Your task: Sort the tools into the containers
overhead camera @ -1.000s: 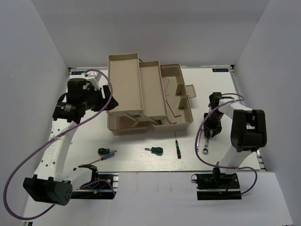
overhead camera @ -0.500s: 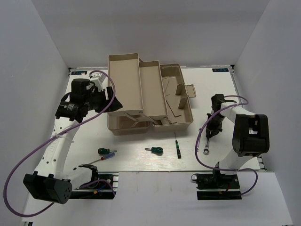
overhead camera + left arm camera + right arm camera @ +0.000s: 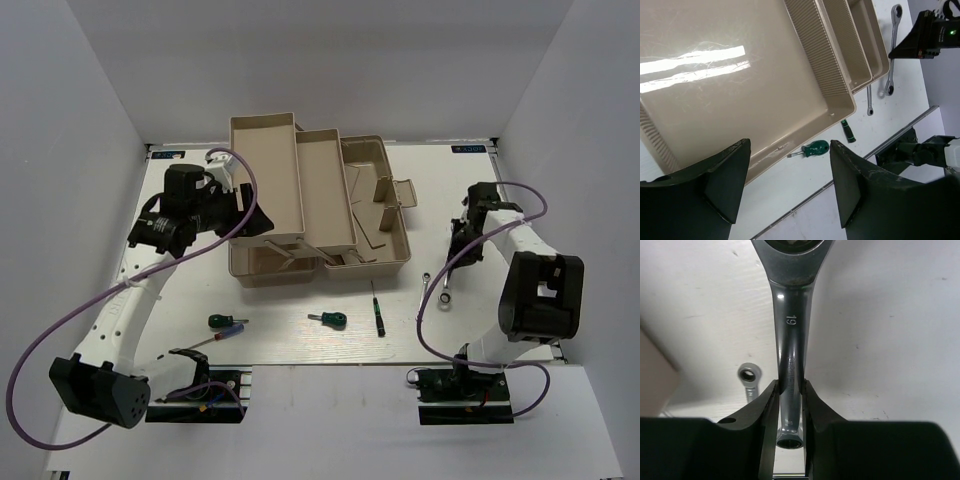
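Note:
My right gripper (image 3: 464, 236) (image 3: 790, 390) is shut on the shank of a silver wrench (image 3: 790, 325) (image 3: 449, 285), right of the toolbox. A smaller silver wrench (image 3: 749, 379) (image 3: 869, 102) lies on the table beside it. The beige toolbox stands open, with its two long trays (image 3: 265, 180) (image 3: 325, 190) raised over the base (image 3: 385, 225). My left gripper (image 3: 247, 216) (image 3: 790, 152) is open and holds nothing, above the left tray (image 3: 740, 90). In front of the toolbox lie the blue-handled screwdriver (image 3: 226, 322), the stubby green screwdriver (image 3: 330, 319) (image 3: 813, 148) and the thin black-green screwdriver (image 3: 378, 312) (image 3: 847, 131).
White walls enclose the table on the left, right and back. The two arm bases (image 3: 195, 395) (image 3: 465, 390) sit at the near edge. Purple cables (image 3: 60, 340) loop beside each arm. A small flap of the toolbox sticks out at its right.
My right gripper closed on the wrench and carried it up and slightly back. My left arm moved right, toward the toolbox's left tray, staying open.

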Available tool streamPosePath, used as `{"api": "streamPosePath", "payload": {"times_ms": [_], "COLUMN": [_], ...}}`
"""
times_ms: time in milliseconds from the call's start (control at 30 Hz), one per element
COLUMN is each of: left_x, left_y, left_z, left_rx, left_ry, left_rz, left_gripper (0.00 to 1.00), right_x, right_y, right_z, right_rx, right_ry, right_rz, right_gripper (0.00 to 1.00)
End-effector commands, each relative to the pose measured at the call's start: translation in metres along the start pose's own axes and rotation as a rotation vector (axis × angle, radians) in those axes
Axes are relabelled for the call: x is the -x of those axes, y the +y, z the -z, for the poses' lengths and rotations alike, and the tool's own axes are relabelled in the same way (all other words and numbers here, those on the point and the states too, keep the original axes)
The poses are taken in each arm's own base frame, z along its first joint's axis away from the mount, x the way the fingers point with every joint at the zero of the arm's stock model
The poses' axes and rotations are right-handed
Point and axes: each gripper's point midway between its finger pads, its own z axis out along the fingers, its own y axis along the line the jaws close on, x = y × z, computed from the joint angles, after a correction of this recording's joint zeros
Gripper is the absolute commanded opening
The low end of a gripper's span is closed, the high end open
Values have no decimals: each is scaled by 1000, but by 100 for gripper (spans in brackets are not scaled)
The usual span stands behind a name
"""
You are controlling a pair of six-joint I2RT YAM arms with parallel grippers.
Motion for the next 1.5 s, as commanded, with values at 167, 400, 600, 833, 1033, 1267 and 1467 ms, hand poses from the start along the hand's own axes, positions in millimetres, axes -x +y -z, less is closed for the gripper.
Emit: {"api": "streamPosePath", "payload": {"times_ms": [167, 400, 600, 833, 1033, 1267, 1467], "left_x": [7, 13, 17, 15, 14, 14, -9], "left_y": [-19, -40, -68, -97, -112, -140, -158], "left_z": [-8, -12, -30, -51, -62, -79, -98], "left_rx": [-72, -149, -248, -300, -303, -336, -343], "left_ry": [-2, 3, 15, 55, 49, 59, 151], "left_rz": [-55, -119, -179, -234, -260, -314, -394], "left_gripper": [75, 75, 75, 61, 52, 71, 69], "right_x": [63, 102, 106, 100, 109, 95, 66], "right_y": [38, 91, 159, 208, 213, 193, 115], "right_z": [75, 171, 181, 135, 110, 146, 140], "right_rx": [207, 468, 716, 723, 676, 670, 355], "right_ry": [-249, -402, -336, -253, -258, -335, -359], "right_rz": [55, 160, 201, 298, 354, 469, 361], "right_gripper": [0, 0, 0, 0, 37, 65, 23]}}
